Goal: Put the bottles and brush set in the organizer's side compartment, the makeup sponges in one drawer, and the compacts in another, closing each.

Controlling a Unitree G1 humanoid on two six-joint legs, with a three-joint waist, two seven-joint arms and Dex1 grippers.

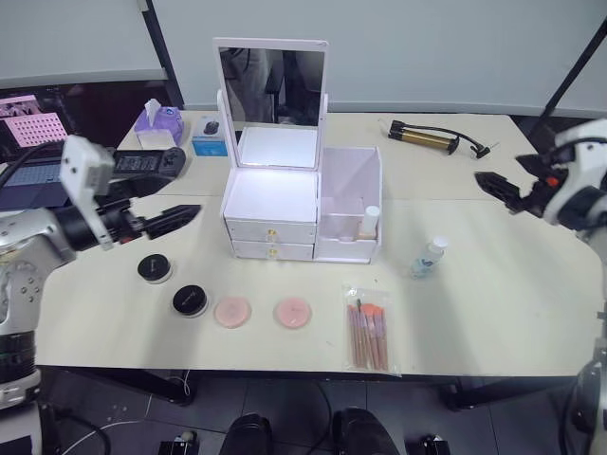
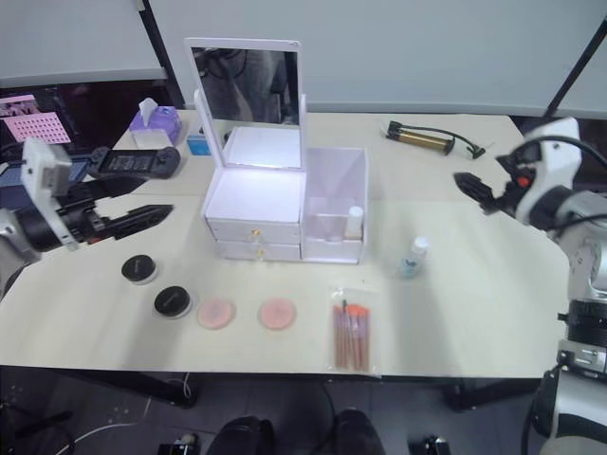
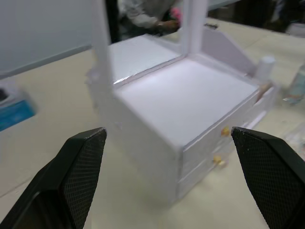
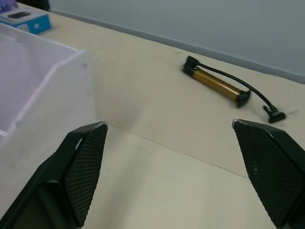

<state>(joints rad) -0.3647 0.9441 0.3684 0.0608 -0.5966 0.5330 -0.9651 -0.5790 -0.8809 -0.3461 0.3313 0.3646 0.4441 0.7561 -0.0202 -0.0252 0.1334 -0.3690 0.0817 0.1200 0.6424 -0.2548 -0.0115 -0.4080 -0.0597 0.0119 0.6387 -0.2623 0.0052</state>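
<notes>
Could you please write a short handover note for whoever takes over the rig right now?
Left gripper: open, empty, raised left of the organizer. Right gripper: open, empty, raised over the table's right side.
Done: one bottle stands in the side compartment.
Left: the second bottle stands on the table right of the organizer. The brush set lies at the front edge. Two pink sponges and two black compacts lie in front of the organizer. Both drawers are shut.
</notes>
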